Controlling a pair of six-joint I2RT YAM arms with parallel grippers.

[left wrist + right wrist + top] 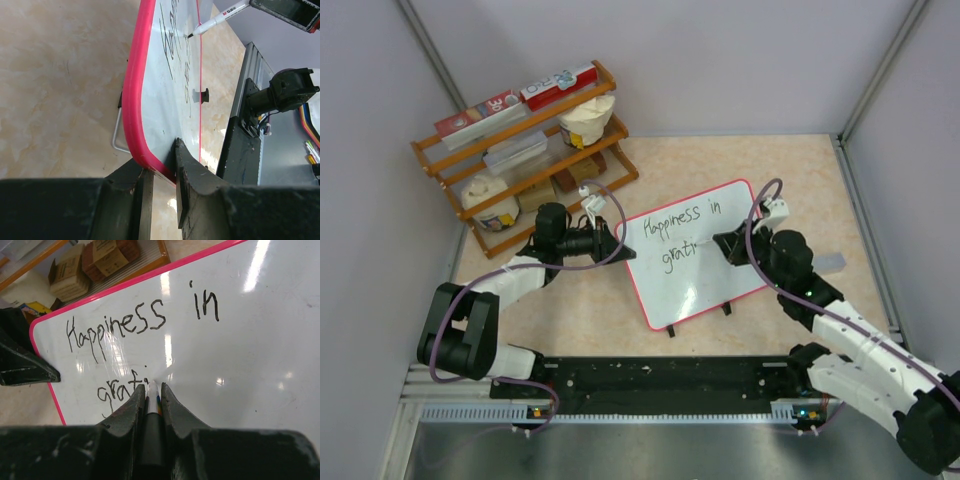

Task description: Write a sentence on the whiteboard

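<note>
right wrist: sentence (135, 327) ends "grati" | top: blurred, perhaps "grat"

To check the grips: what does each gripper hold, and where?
Left gripper: the whiteboard, by its red rim. Right gripper: the marker, by its barrel.

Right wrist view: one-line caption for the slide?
Right gripper holds a marker to the whiteboard, midway through the sentence.

The right gripper (152, 390) clamps a marker (151, 420) against the whiteboard (250, 365).
</note>
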